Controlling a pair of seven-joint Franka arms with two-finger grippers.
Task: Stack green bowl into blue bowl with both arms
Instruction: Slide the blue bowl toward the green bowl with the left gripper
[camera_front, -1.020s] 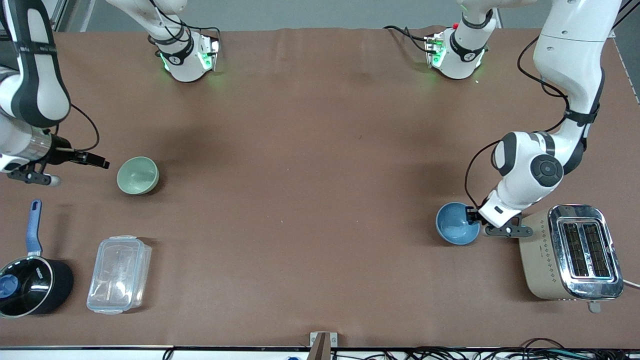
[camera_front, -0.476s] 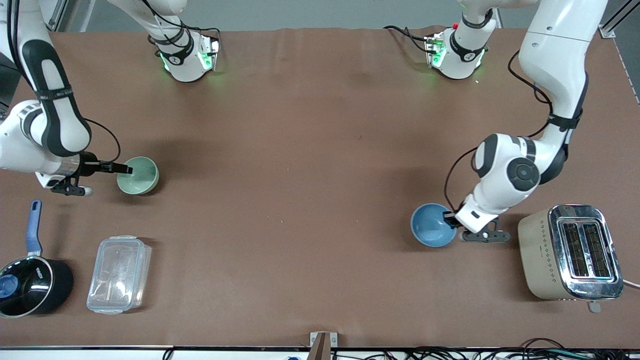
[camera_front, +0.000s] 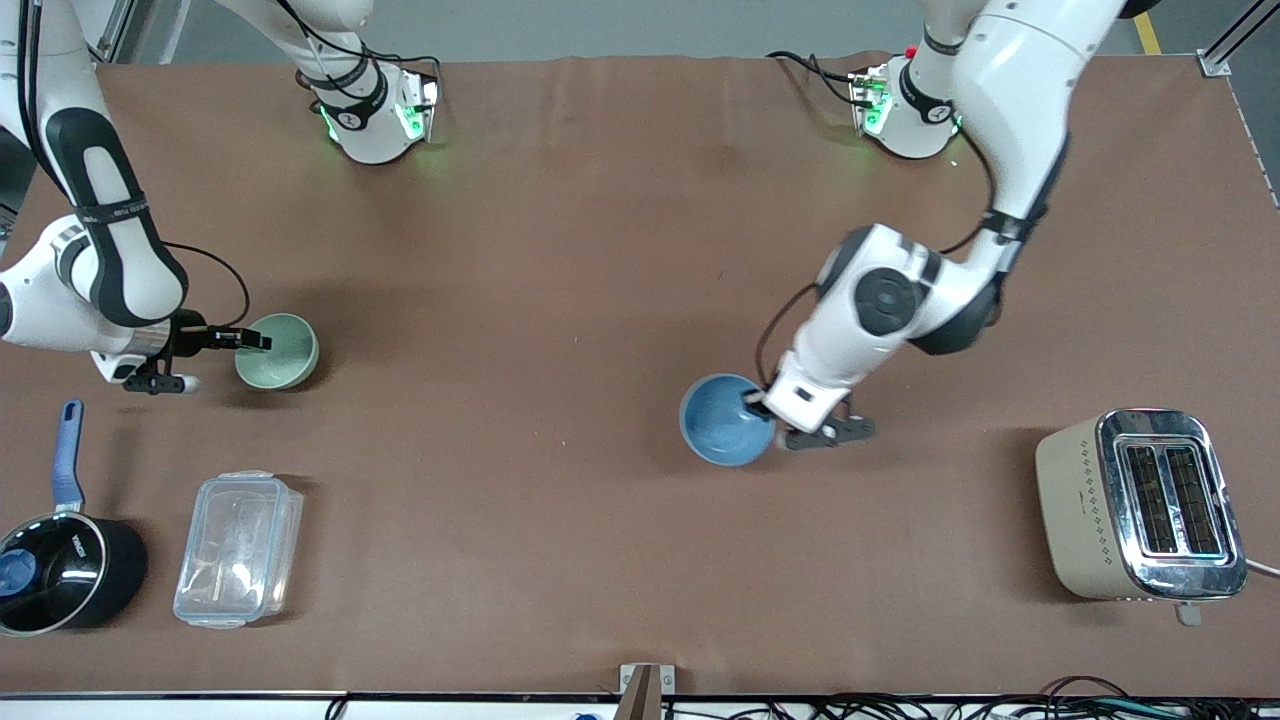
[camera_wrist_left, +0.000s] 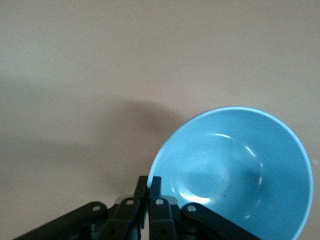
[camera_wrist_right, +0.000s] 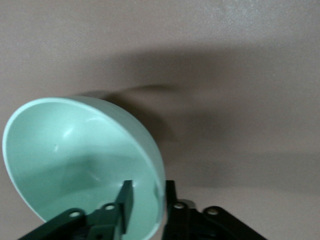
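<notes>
The green bowl (camera_front: 283, 350) sits on the table toward the right arm's end. My right gripper (camera_front: 256, 342) is open astride its rim. In the right wrist view (camera_wrist_right: 148, 192) one finger is inside the green bowl (camera_wrist_right: 75, 160) and one is outside, with a gap to the wall. My left gripper (camera_front: 762, 404) is shut on the rim of the blue bowl (camera_front: 722, 420) and holds it tilted, low over the middle of the table. The left wrist view shows the fingers (camera_wrist_left: 149, 181) pinching the blue bowl's (camera_wrist_left: 235, 170) edge.
A beige and chrome toaster (camera_front: 1140, 505) stands toward the left arm's end, near the front camera. A clear plastic container (camera_front: 238, 548) and a black saucepan with a blue handle (camera_front: 60, 560) lie nearer the front camera than the green bowl.
My left arm has carried the blue bowl from beside the toaster toward the table's middle. My right gripper has moved down to the green bowl and over its rim.
</notes>
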